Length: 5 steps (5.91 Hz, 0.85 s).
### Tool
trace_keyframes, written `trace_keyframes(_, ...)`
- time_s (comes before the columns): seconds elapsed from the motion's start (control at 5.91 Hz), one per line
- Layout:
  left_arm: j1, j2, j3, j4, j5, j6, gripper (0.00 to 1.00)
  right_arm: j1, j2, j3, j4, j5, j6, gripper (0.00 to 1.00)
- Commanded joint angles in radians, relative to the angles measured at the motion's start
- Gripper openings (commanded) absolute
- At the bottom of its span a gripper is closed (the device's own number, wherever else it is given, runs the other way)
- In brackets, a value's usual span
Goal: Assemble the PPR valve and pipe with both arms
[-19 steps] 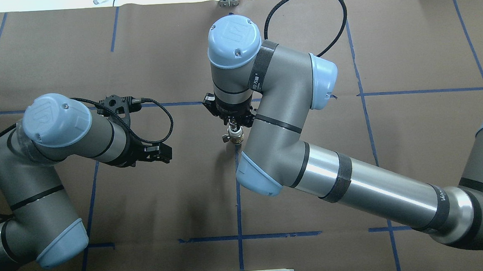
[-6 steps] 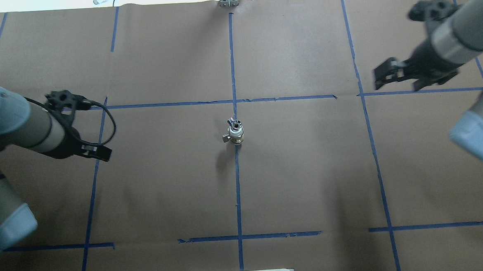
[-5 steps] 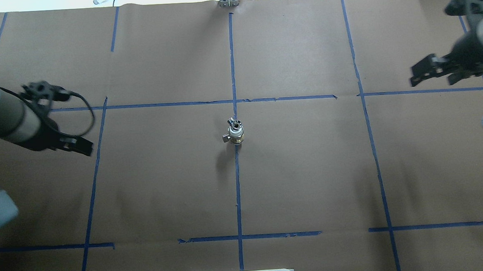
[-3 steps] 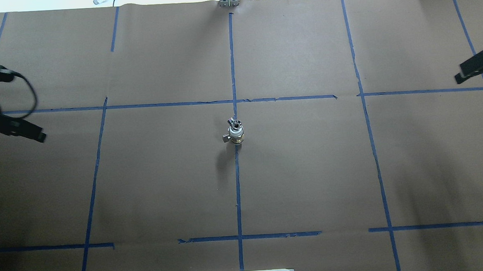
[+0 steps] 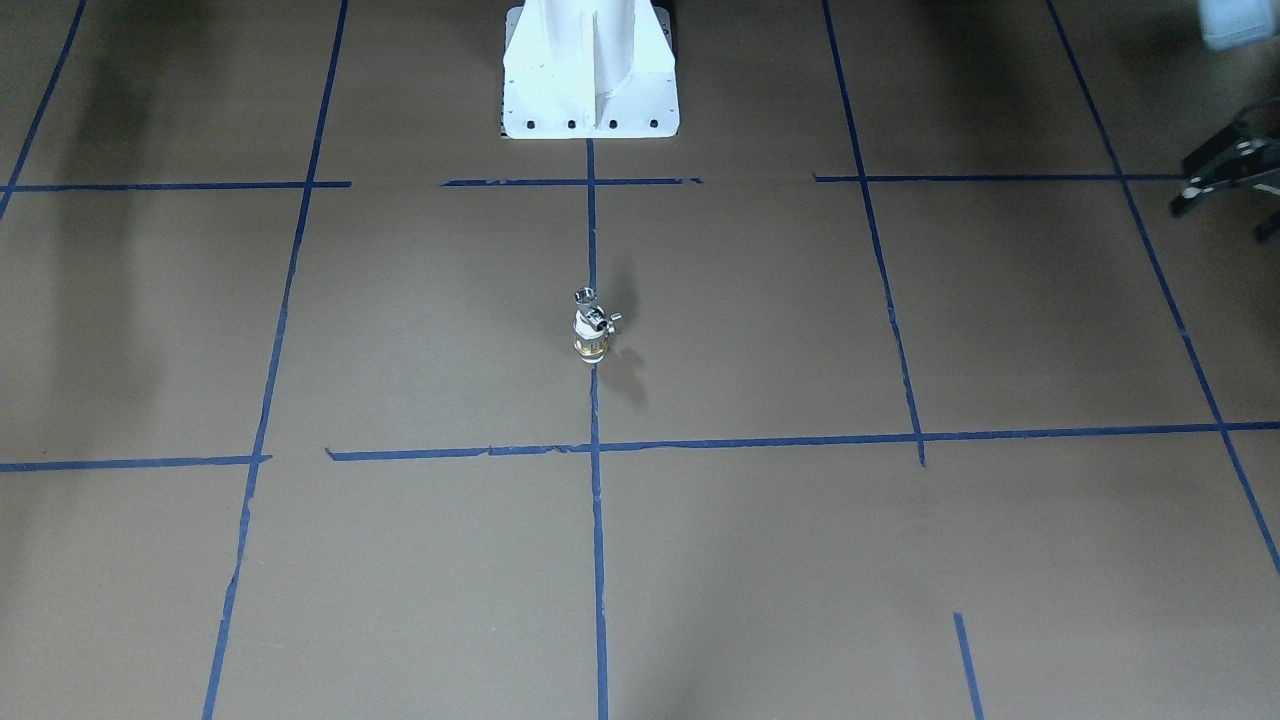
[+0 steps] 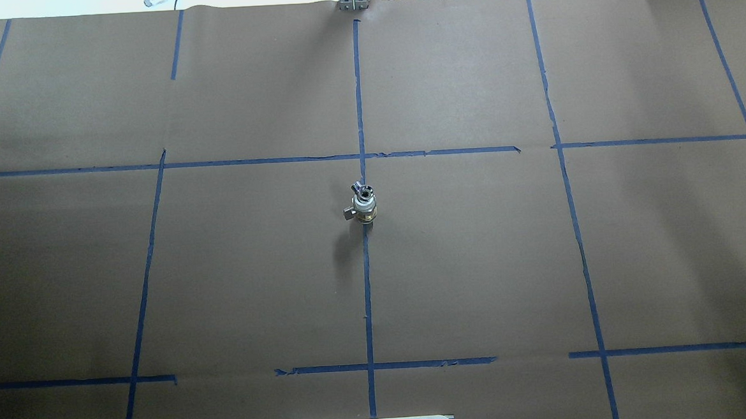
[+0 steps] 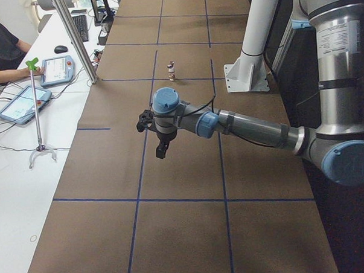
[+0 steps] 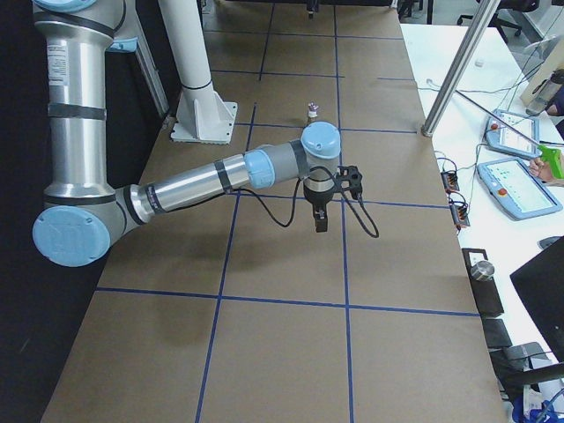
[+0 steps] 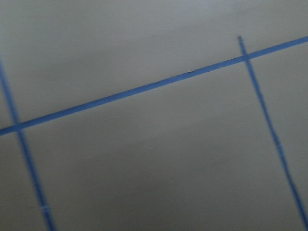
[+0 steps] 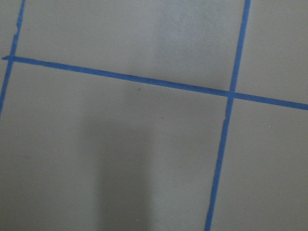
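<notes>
Overhead exterior no longer shows either arm; both have pulled out sideways. We see the valve [image 6: 364,208] upright at frame centre with the pipe [image 6: 360,188] on top, so assembly looks done. We cannot tell whether the left gripper [image 7: 161,150] or right gripper [image 8: 319,220] is apart or together.

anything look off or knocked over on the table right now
Nothing stands out. The PPR valve stands upright on the centre tape line, with the pipe sitting on its top end. Nothing looks tipped, spilled or damaged.

Left fingers [image 5: 1210,185] partly beyond picture edge.
</notes>
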Motion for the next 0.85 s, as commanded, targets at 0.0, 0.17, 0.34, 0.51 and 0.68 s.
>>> trace_keyframes(0.0,-0.115,0.033,0.084,0.089,-0.001,0.215,1.00,0.067,-0.052,-0.146,0.011,-0.008,-0.244,1.00)
trace_keyframes(0.17,-0.119,0.036,0.150,0.105,0.000,0.245,1.00,0.087,-0.051,-0.192,0.013,-0.017,-0.313,1.00)
trace_keyframes(0.34,-0.139,0.076,0.186,0.104,-0.006,0.239,1.00,0.087,-0.052,-0.177,0.013,-0.049,-0.311,1.00)
trace_keyframes(0.51,-0.139,0.090,0.192,0.105,-0.005,0.199,1.00,0.087,-0.052,-0.174,0.013,-0.040,-0.303,1.00)
trace_keyframes(0.68,-0.140,0.090,0.189,0.105,0.000,0.193,1.00,0.087,-0.060,-0.161,0.013,-0.034,-0.302,1.00)
